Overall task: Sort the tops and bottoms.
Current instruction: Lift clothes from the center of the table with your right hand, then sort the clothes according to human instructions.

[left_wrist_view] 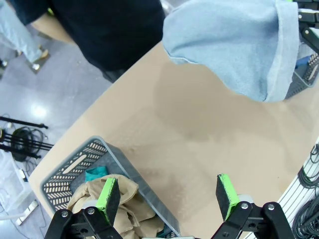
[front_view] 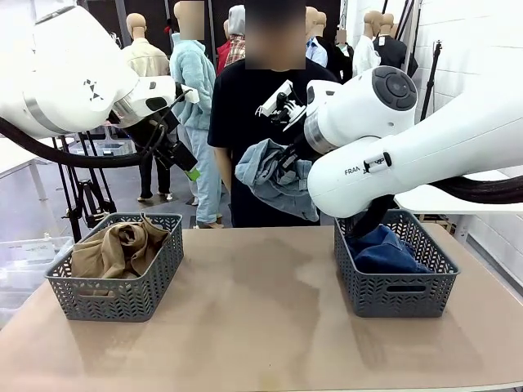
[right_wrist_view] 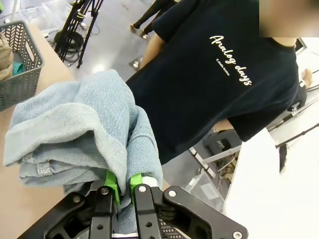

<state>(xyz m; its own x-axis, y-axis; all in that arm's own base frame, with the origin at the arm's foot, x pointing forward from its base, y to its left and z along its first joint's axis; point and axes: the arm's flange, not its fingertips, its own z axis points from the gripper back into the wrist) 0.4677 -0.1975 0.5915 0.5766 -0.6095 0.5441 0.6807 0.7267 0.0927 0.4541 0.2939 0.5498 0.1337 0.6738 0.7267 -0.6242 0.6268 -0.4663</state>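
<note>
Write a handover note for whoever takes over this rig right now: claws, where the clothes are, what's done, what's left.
Left claw: open, holding nothing, above the left basket.
Right claw: shut on the pale jeans, held in the air near the right basket.
Left basket holds the khaki top and the teal top.
Right basket holds the dark jeans.
Done: both tops and the dark jeans are sorted.
Left: drop the pale jeans into the right basket, probably the last step.
</note>
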